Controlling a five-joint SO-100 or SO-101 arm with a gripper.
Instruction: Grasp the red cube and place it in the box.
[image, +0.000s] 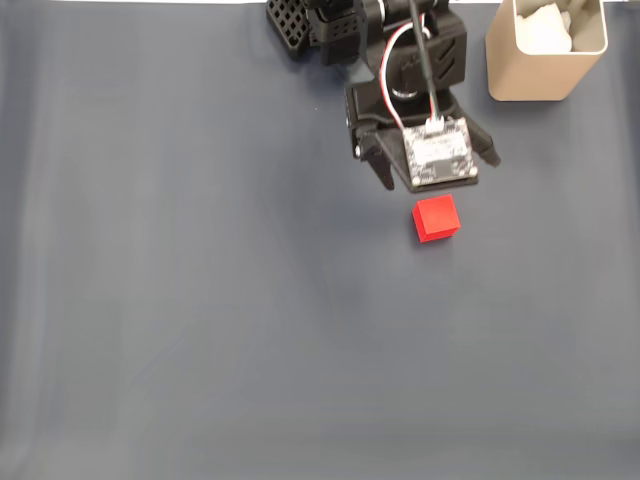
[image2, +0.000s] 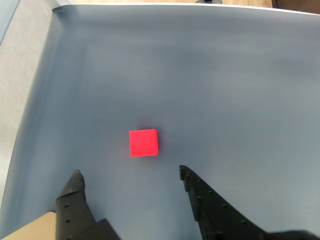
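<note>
Fingers (image2: 75, 182) of the gripper (image2: 129, 175) stand well apart in the wrist view, with nothing between them but bare grey mat (image2: 225, 90). One is a narrow dark tip at the lower left of that view; the other is a longer, toothed blade rising from the lower right. The cube (image2: 143, 142) lies flat on the mat just beyond the two tips, in line with the gap between them and a little nearer the right tip, touching neither.

From the fixed view the gripper (image: 400, 180) hangs above the mat near the top centre, with a small pale circuit board (image: 438, 152) on its upper side and a red-and-white cable running up the arm (image: 400, 50). The cube (image: 436, 218) sits just below the gripper in this view, apart from it, all faces free. The box (image: 530, 70) stands upright in the top right corner, well away from the fingers and the cube, to the right of the arm; something white lies inside it, too unclear to name.
</note>
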